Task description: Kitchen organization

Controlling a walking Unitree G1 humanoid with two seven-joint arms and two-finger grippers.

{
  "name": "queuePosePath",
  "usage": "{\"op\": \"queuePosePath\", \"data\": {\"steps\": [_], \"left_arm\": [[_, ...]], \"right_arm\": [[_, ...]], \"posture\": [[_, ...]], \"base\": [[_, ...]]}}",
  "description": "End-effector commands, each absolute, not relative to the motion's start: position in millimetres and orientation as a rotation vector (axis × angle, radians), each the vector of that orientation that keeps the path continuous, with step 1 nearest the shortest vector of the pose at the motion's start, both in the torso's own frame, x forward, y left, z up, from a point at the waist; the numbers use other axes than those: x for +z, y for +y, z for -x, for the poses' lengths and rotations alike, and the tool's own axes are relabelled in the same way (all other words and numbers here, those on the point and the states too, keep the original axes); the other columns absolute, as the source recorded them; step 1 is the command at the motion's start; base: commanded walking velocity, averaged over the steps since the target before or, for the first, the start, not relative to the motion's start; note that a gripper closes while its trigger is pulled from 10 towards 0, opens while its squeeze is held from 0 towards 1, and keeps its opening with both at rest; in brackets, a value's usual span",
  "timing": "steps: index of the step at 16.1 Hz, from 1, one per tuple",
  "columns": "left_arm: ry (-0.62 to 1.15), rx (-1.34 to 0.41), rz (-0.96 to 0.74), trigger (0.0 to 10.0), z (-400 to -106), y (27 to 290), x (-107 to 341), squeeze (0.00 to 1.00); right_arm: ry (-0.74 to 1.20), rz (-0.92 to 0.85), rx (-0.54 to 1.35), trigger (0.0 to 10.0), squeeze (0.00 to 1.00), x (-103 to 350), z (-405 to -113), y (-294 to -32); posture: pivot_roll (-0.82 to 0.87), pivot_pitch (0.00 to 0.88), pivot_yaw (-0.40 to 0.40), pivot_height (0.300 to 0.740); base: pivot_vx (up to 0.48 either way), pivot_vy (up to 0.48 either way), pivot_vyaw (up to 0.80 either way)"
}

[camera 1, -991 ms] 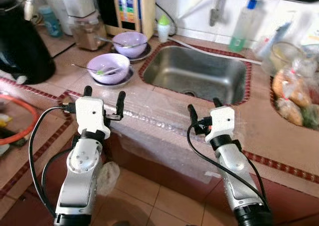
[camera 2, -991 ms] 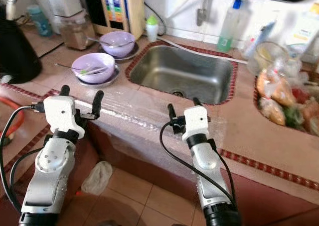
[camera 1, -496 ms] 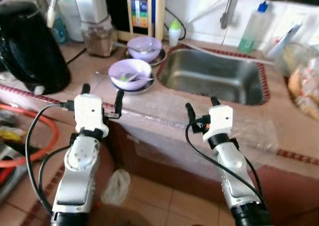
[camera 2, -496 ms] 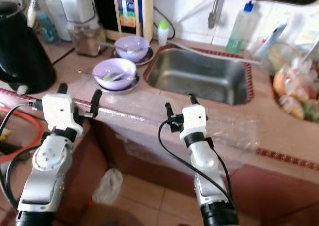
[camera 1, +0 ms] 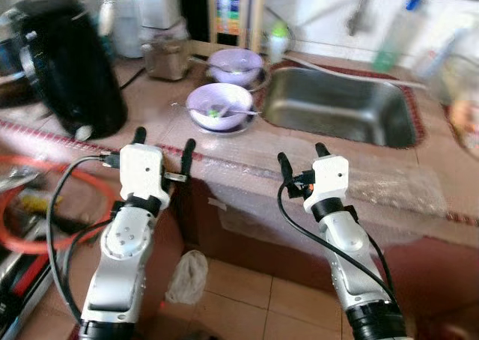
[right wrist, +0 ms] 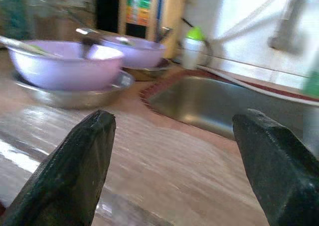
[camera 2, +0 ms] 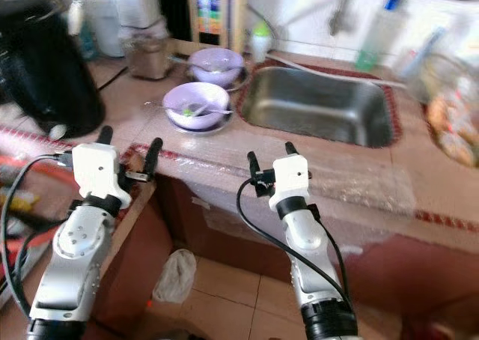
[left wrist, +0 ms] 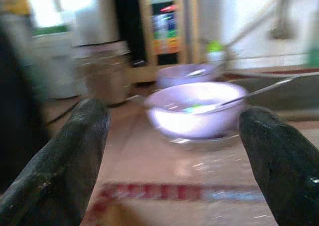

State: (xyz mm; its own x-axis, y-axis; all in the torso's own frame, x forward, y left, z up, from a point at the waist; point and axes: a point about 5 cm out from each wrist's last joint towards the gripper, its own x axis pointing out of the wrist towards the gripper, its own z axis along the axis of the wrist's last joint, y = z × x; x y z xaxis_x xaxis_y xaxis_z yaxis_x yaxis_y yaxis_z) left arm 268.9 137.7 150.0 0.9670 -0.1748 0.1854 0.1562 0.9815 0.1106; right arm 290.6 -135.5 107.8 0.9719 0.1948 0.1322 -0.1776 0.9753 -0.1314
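Item: tiled pinkish table [camera 1: 150, 104] with red-patterned border, its front edge wrapped in clear plastic film [camera 1: 389, 186], presumably to protect the edge.

Item: near lilac plastic bowl [camera 1: 218, 105] on a metal saucer, with green scraps and a metal spoon [camera 1: 238, 112] resting across the rim; stands just left of the stainless steel sink [camera 1: 337, 106], likely set there for washing.

Item: second lilac bowl [camera 1: 235, 61] on its own saucer, behind the first, near the sink's back corner; also used, a utensil inside.

Item: small white bottle with green cap [camera 1: 278, 40], at the sink's back left rim, close to hand for dishwashing by the look of it.

Item: large black rounded appliance [camera 1: 63, 63], at the table's left end; a glass jar with brown contents [camera 1: 166, 54] to the left of the bowls.

Item: left end effector [camera 1: 162, 141], raised at the table's front edge, fingers [left wrist: 60, 166] set wide apart, empty; its wrist view frames the near bowl between them, which suggests that bowl is the intended pickup.

Item: right end effector [camera 1: 298, 154], level with the table edge before the sink, fingers [right wrist: 75, 161] apart, empty; held ready, well short of any dish.

Status: both bowls untouched; approach stage, by my judgement.
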Motion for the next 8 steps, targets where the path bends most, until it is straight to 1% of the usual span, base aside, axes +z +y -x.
{"op": "queuePosePath", "data": {"steps": [1, 8], "left_arm": [[-0.214, -0.193, -0.089, 10.0, -267.9, 135.7, 154.0, 0.0], [-0.222, -0.233, -0.093, 10.0, -268.8, 131.7, 155.3, 0.0]], "right_arm": [[-0.153, 0.116, 0.174, 10.0, 0.0, 110.2, -292.3, -137.6], [-0.161, 0.112, 0.169, 10.0, 0.0, 112.4, -293.9, -137.6]], "posture": [[0.04, 0.0, 0.006, 0.74], [0.03, 0.0, 0.011, 0.74]], "base": [[0.292, 0.0, 0.0], [0.375, 0.0, 0.0]]}}
